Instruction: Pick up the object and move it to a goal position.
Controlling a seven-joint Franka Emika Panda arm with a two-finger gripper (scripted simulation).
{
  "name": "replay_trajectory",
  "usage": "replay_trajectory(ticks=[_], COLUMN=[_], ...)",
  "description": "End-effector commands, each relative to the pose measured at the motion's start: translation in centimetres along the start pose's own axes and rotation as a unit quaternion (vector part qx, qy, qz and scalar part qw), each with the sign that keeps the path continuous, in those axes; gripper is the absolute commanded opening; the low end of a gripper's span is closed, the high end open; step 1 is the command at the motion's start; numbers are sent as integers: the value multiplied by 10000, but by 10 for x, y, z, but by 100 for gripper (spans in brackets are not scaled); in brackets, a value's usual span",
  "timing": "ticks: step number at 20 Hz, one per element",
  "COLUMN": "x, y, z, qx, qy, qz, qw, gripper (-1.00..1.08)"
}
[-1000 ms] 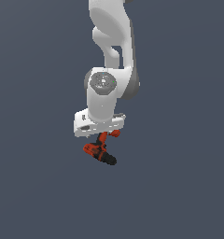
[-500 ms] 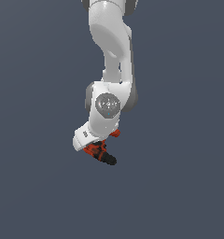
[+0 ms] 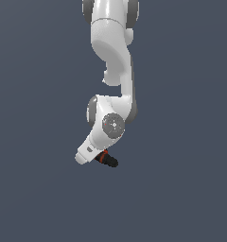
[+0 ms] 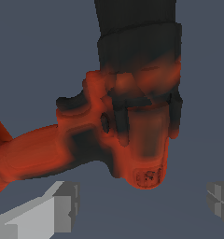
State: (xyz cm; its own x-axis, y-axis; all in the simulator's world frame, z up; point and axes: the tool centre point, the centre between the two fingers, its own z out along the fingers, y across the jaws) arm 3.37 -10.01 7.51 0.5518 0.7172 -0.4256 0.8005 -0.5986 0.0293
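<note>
The drill [image 3: 109, 161] lies on the dark grey floor, in the exterior view mostly hidden behind my white hand; only its black nose and a strip of red show. In the wrist view the drill [image 4: 132, 135] fills the frame, with the red-orange body and handle and the black nose. My gripper [image 4: 142, 205] is open, with one grey finger [image 4: 53, 210] on either side of the body and a gap to each. In the exterior view the gripper [image 3: 97, 158] is tilted low over the drill.
Plain dark grey floor [image 3: 181, 198] all around, with no other objects in view. The white arm [image 3: 113, 71] rises from the hand to the upper edge of the exterior view.
The arm has folded down and the hand has swung and dropped onto the drill, which now shows far less in the exterior view. The drill has not moved.
</note>
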Motion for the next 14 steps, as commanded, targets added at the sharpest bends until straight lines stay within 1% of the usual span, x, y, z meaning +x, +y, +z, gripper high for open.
replay_trajectory(ticks=[1, 8, 14], x=[0, 0, 0], y=[4, 9, 10], z=[7, 18, 20], qx=[-21, -38, -37], qy=[-143, -385, -425], qz=[-296, -784, -860], qw=[9995, 9962, 9954], gripper=[108, 108, 108])
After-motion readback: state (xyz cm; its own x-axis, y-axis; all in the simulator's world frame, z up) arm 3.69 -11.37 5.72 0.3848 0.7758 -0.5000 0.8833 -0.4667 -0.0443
